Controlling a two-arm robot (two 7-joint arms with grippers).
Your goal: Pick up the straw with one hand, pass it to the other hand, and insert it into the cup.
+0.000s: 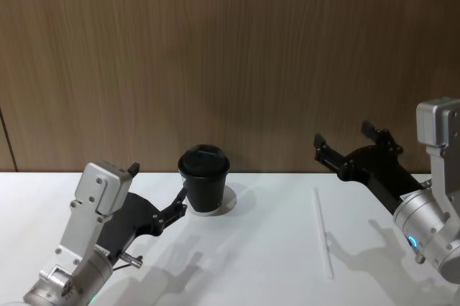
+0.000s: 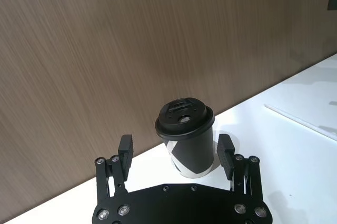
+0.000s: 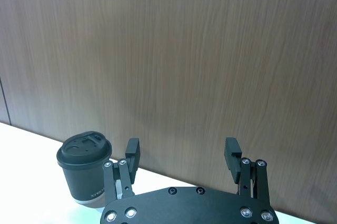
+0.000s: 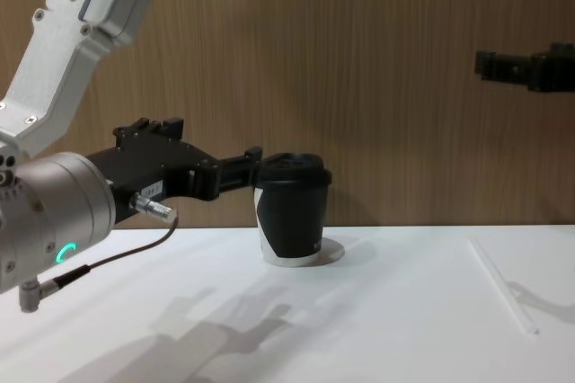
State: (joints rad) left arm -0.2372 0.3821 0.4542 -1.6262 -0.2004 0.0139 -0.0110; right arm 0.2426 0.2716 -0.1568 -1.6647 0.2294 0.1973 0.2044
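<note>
The cup is black paper with a black lid and stands upright near the table's back edge. It also shows in the chest view as cup. My left gripper is open, low over the table just left of the cup. In the left wrist view the cup stands just beyond its spread fingers. The straw lies flat on the table to the right, untouched. My right gripper is open and held high above the straw's far end, gripper empty.
A wood-panelled wall rises right behind the white table. The straw lies with open tabletop between it and the cup. A cable hangs from my left wrist.
</note>
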